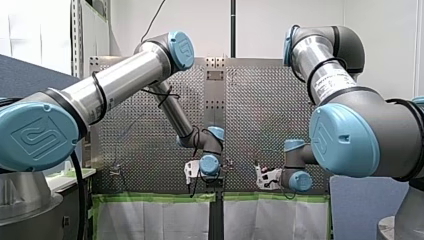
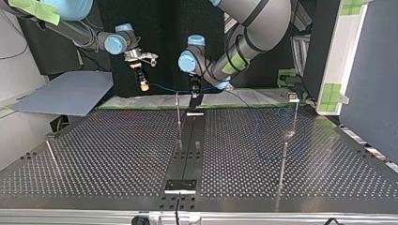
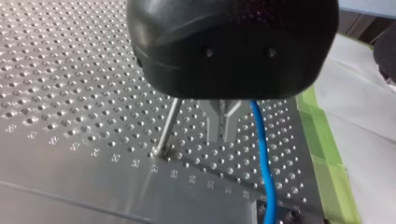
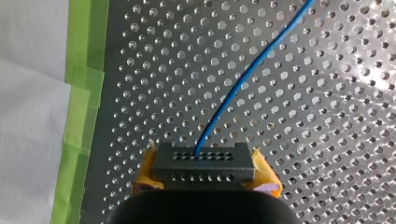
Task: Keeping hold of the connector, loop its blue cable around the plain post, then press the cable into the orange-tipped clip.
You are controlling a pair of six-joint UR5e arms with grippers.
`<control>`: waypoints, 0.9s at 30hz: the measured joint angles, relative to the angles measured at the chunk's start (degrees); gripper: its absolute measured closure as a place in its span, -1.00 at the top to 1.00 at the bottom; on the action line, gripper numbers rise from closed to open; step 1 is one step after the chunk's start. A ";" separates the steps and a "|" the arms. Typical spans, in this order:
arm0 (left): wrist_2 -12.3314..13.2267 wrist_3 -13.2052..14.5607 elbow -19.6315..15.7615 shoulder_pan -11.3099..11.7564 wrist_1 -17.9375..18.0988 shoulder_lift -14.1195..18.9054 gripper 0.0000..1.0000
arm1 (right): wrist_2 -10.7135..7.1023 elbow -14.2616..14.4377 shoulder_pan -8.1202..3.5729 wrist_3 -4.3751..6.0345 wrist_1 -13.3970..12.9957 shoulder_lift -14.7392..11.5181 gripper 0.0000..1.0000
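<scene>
The right tool (image 4: 205, 171) pinches the black connector (image 4: 204, 161) between its yellow pads (image 4: 145, 176), one pad on each end of the block, and the grip looks square. The blue cable (image 4: 238, 86) leaves the connector's face and runs ahead of the tool over the perforated desk (image 4: 327, 140) in a gentle curve, with no kink that I can see.

Further along the same cable stands the left tool (image 3: 224, 133). Its metal fingers (image 3: 213, 126) are pressed together, tips towards the desk. As far as I can tell, the cable hangs just beside them rather than between them. The plain post (image 3: 168, 126) rises just on the other side of those fingers, near but not touching. The cable is not yet round the post, so I judge the loop to be the step in hand.

To do it well, the right tool should carry the connector round the far side of the post. It should stay low enough that the cable meets the shaft and cannot ride over the top, and the pinch must never loosen. The left tool can act as a guide beside the post so the slack does not swing wide. Tension should be light, since a hard pull could bend the thin post or twist the connector in the pads.

Well apart from both tools, another post (image 2: 295, 115) carries a small fitting at its top. Whether that is the orange-tipped clip I cannot tell.
</scene>
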 joint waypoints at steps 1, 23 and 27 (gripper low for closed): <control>0.23 0.03 0.00 0.00 0.14 0.00 -1.00 | -0.01 0.00 0.00 0.00 -0.02 0.01 -1.00; 2.26 -0.11 0.61 1.04 2.10 -2.28 -1.00 | -0.97 -1.41 0.25 0.15 -0.28 1.20 -1.00; 2.86 -0.10 0.89 1.38 2.24 -2.30 -1.00 | -0.98 -2.17 0.26 -0.14 0.40 2.26 -1.00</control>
